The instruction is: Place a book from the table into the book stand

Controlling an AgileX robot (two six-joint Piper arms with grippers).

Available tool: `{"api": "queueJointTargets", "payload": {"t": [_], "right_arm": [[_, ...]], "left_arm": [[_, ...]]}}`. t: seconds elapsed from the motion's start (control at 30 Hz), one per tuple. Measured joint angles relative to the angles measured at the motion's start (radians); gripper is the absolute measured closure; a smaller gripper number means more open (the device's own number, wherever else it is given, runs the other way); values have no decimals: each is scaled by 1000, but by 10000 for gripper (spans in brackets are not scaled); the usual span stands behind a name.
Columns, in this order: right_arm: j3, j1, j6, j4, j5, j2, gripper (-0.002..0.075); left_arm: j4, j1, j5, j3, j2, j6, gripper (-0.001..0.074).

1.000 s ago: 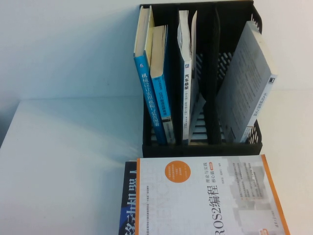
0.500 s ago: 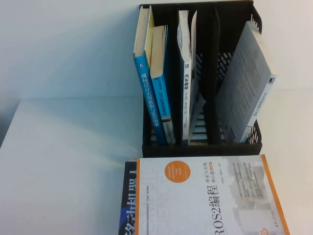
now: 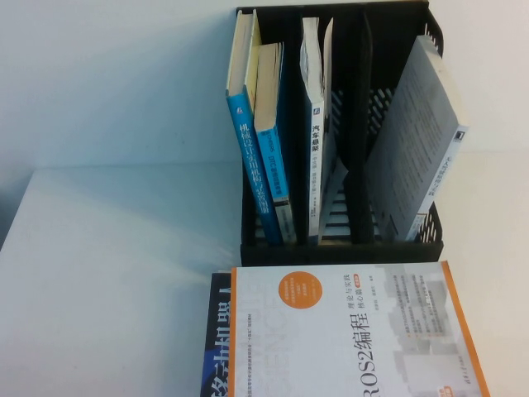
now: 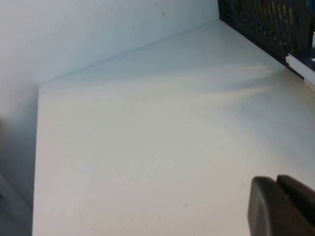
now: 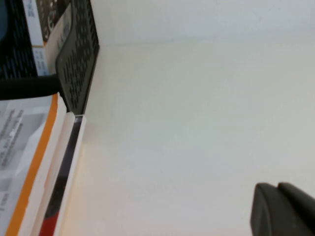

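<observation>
The black book stand [image 3: 339,252] stands at the back of the white table [image 3: 116,273]. A grey-covered paperback [image 3: 417,141] leans tilted in its right slot. Its grey side and white spine show, but I cannot tell whether it is the blue-and-grey book. Neither gripper shows in the high view. My left gripper [image 4: 278,183] hovers shut and empty over bare table to the left of the stand [image 4: 261,24]. My right gripper [image 5: 278,189] hovers shut and empty over bare table to the right of the stand [image 5: 74,64].
The white orange-edged ROS2 book [image 3: 347,331] lies at the front on a dark book [image 3: 216,347]. Two blue-spined books [image 3: 260,165] stand in the left slot and a white one [image 3: 316,141] in the middle. A white wall rises behind the stand.
</observation>
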Motion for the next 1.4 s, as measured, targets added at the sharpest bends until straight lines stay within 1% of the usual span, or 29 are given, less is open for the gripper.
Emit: {"api": "queueJointTargets", "payload": {"t": [0.23, 1.4], "right_arm": [[-4, -2, -42, 0, 16, 0, 729], [-4, -2, -45, 0, 16, 0, 729]], "left_arm": [[0, 0, 0, 0, 0, 0, 738], [0, 0, 0, 0, 0, 1, 738]]}}
